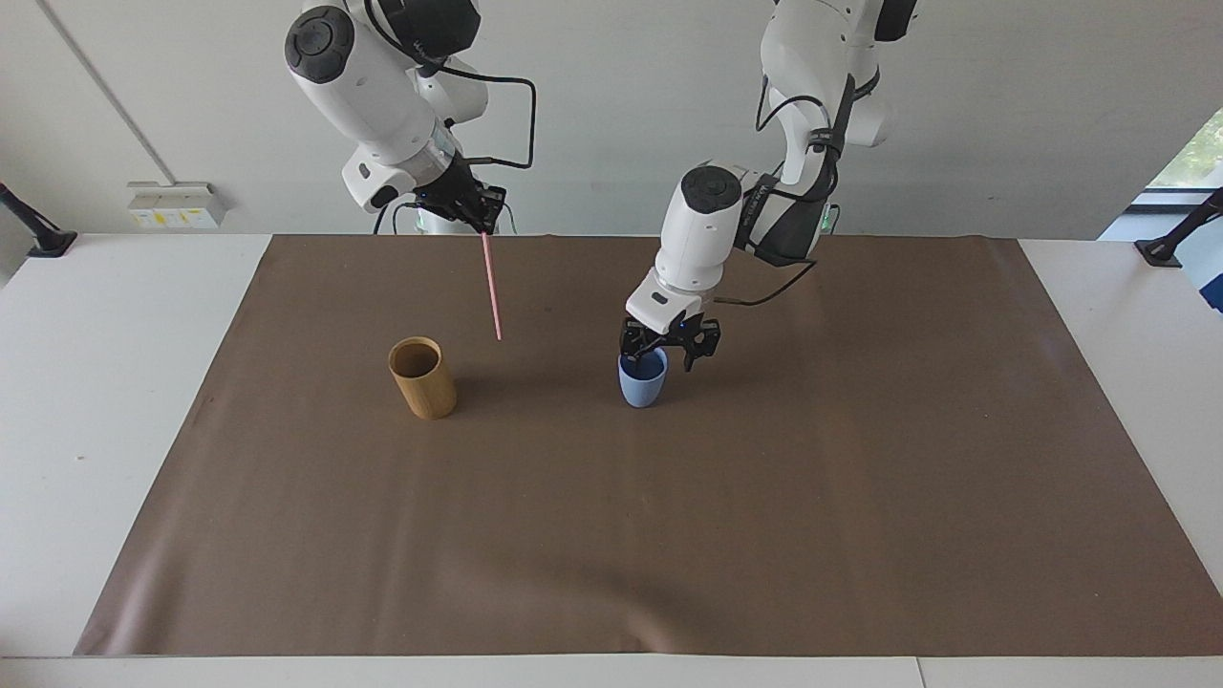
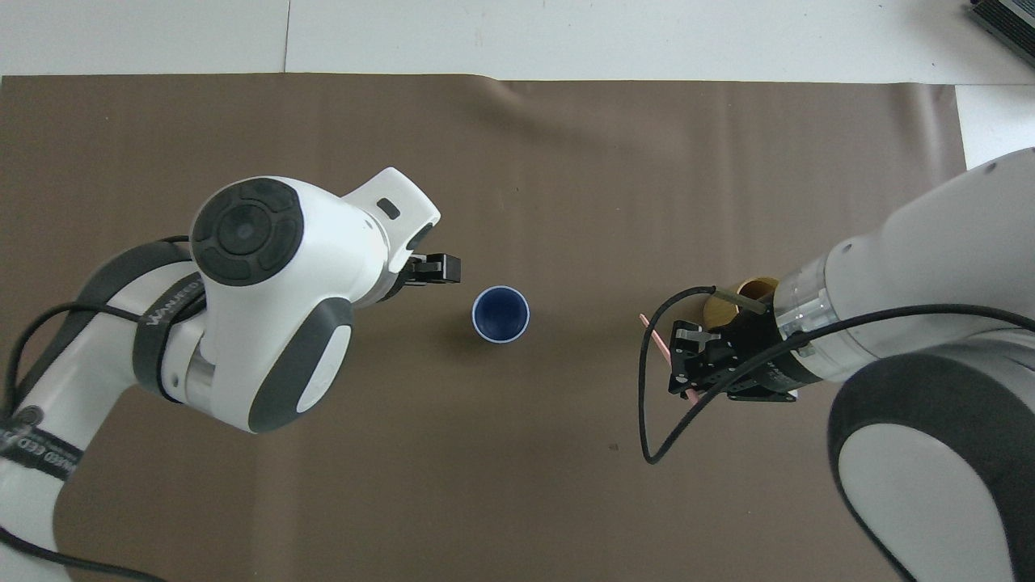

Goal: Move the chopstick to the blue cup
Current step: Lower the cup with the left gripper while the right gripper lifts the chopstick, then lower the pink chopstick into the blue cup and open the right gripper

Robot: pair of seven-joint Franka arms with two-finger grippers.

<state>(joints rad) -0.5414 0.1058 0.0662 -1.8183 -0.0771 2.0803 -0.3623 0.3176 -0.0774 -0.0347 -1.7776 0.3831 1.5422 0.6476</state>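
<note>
Two cups stand upright and well apart on a matte brown mat [image 1: 611, 535] that covers most of the white surface [image 1: 105, 401]; the mat lies smooth but for shallow wrinkles.

The blue cup [image 1: 642, 376] is small, handleless and light blue, with a dull finish, and tapers to a rounded base. From overhead its round mouth shows a darker blue inside with a thin pale rim. It sits near the middle of the mat.

The left claw [image 1: 669, 346] hangs higher than this cup and off to its side, black fingers spread wide and free of it, both fingertips out past the cup's rim, toward the left arm's end of the surface.

The tan cup [image 1: 421, 378] is a taller, straight-sided cylinder with a bamboo look, toward the right arm's end.

The right claw [image 1: 481, 218] is clamped on the top end of the chopstick [image 1: 492, 287], a thin, straight pink stick. The stick hangs nearly upright, slightly tilted, its lower tip in the air over the mat between the two cups and closer to the tan one, touching neither.
</note>
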